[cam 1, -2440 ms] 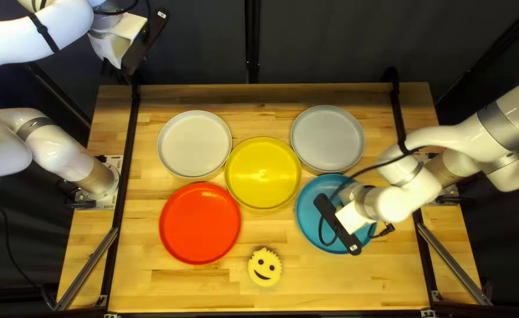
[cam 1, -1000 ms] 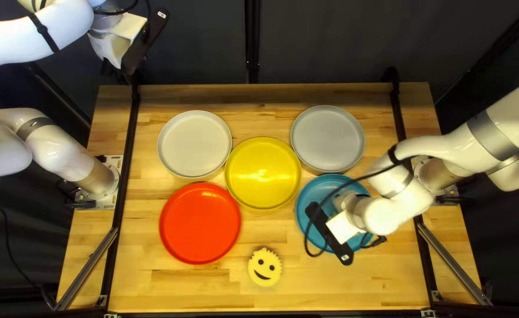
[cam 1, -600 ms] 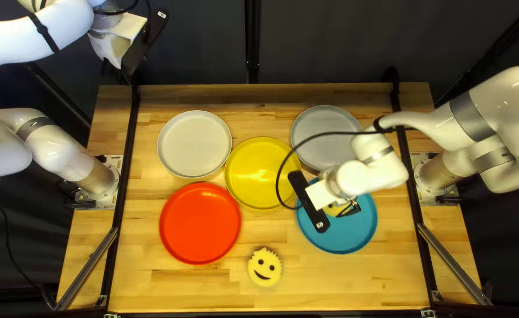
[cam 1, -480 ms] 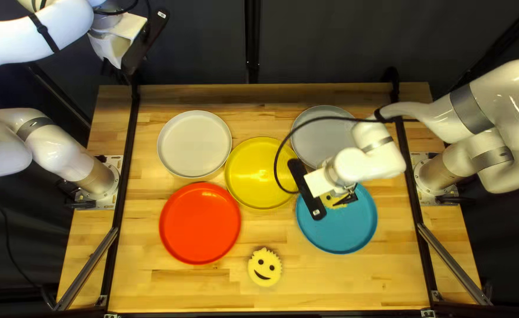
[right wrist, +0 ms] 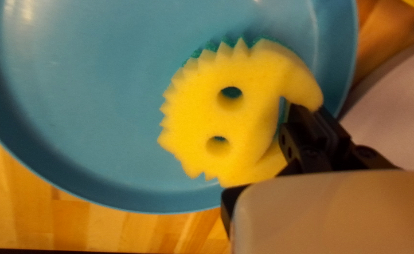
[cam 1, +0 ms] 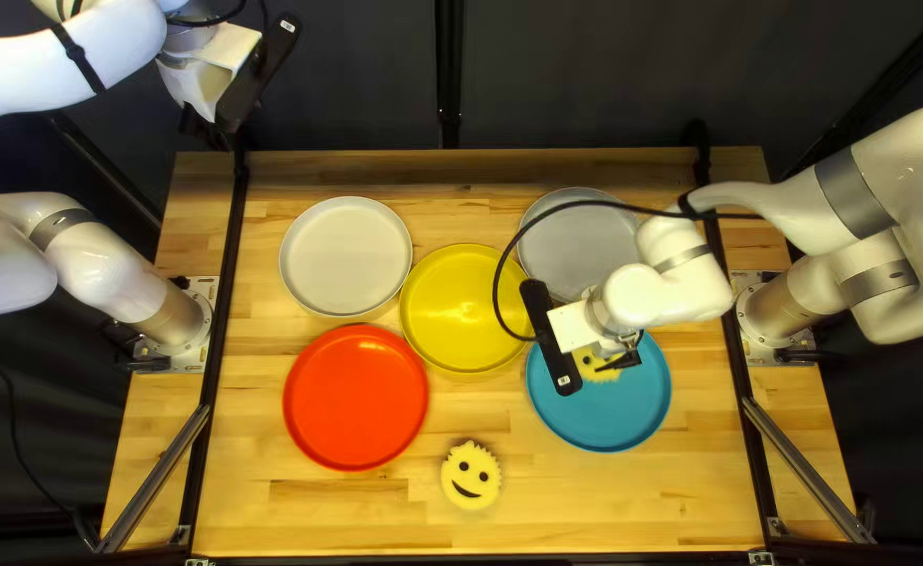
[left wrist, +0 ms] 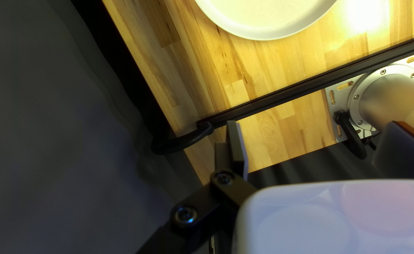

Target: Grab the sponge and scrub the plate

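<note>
Over the far-left part of the blue plate (cam 1: 613, 409) is my right gripper (cam 1: 621, 357), holding a yellow smiley sponge (cam 1: 597, 366). In the right wrist view the sponge (right wrist: 193, 113) is bent where my right gripper (right wrist: 272, 157) pinches it, one finger largely hidden. Its green side faces the blue plate (right wrist: 85, 108); whether it touches is hard to tell. Off the table's far-left corner, my left gripper (cam 1: 203, 127) is raised. Seen from its wrist, my left gripper (left wrist: 310, 148) is open and holds nothing, its fingers wide apart.
A second smiley sponge (cam 1: 471, 475) lies near the table's front edge. Yellow (cam 1: 467, 308), red (cam 1: 356, 397), white (cam 1: 345, 256) and grey (cam 1: 566, 252) plates stand around. A black cable (cam 1: 503, 275) from the right arm loops over the yellow plate.
Over the last second my right gripper has carried its sponge toward the blue plate's far rim, then shifted slightly to the right. My left arm has stayed still.
</note>
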